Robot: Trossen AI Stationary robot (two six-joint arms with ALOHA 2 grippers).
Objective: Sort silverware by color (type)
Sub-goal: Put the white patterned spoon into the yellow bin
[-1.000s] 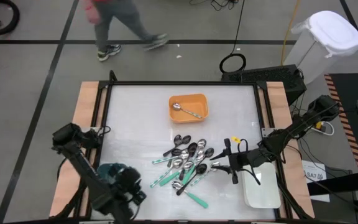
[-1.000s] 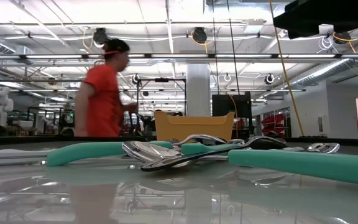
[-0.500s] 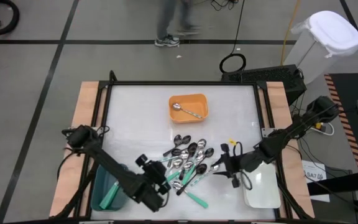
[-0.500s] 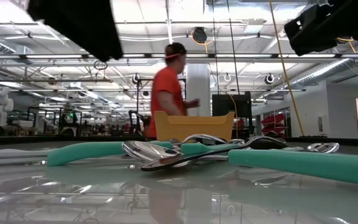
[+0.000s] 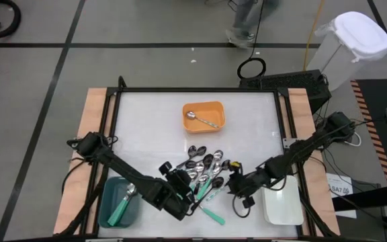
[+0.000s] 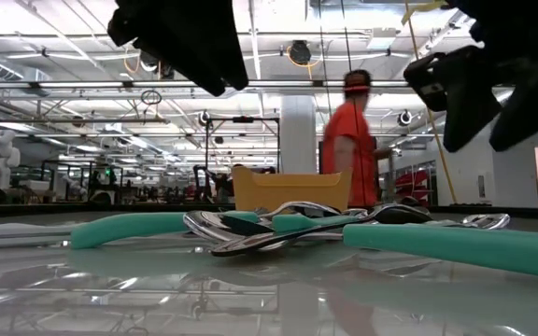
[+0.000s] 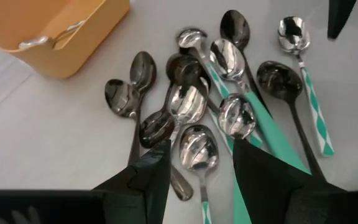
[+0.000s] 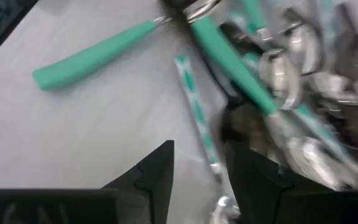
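High view: both open, empty grippers, left gripper [image 5: 182, 190] and right gripper [image 5: 237, 189], flank the spoons [image 5: 203, 171].

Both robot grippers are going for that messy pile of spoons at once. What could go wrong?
1. The spoons lie tangled and overlapping, so the open left gripper, hovering right above one bowl, may snag its neighbours or lift two kinds together.
2. The right gripper, also open, is at the same pile; the two arms might bump there.

spoon pile [image 5: 203, 176] mid-table — trays [image 5: 204, 115] behind, left [image 5: 119, 202], right [image 5: 282, 205].
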